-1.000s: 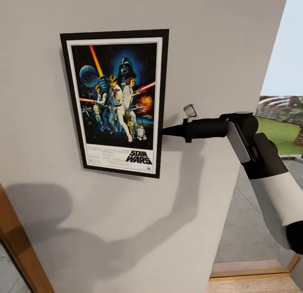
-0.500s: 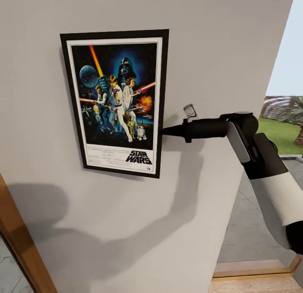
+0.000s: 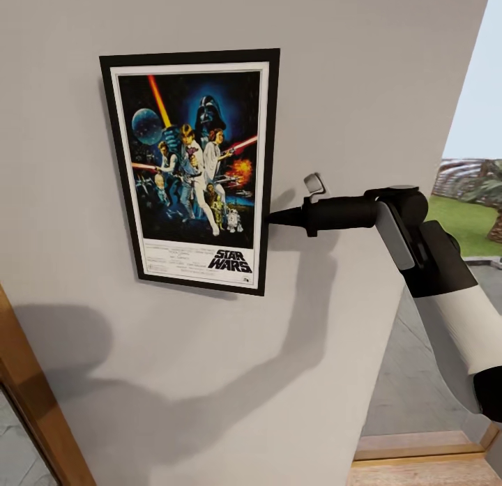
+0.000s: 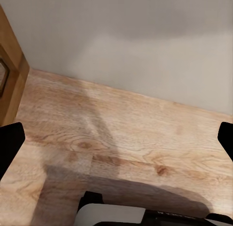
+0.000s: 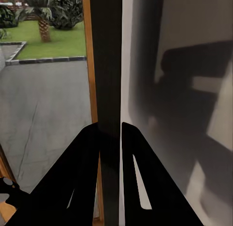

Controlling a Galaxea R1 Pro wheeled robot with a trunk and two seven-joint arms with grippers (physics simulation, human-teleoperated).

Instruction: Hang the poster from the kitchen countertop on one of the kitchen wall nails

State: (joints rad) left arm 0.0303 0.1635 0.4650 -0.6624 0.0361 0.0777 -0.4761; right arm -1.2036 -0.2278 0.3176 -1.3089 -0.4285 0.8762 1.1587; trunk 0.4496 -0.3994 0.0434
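The poster point(image 3: 194, 169) is held upright just off the pale grey wall point(image 3: 362, 67), well up from the floor, with its top edge level. The right gripper point(image 3: 268, 218) meets the frame's right edge near the lower part, coming in from the side. In the right wrist view its 2 fingers point(image 5: 92, 172) are nearly together with the black frame edge point(image 5: 109, 65) running between them, so it appears to be pinching the frame.

Judging by this, the carrying part of the task is still going on and the poster is not yet hung. What is left is to bring the poster to the wall and hang it on a nail, then to let go and draw the arm point(image 3: 446, 298) back, and to see whether the poster stays put.

The wall nail is hidden, presumably behind the poster, so how the frame lines up with it cannot be told. The poster's front is out of sight in the right wrist view, where the frame edge is seen side-on against a shadowed wall and, beyond it, a paved yard point(image 5: 43, 104) and grass.

The left gripper's 2 dark fingertips point(image 4: 9, 148) stand wide apart at the picture's sides, with nothing between them, above a wooden floor point(image 4: 126, 138) by the wall's foot.
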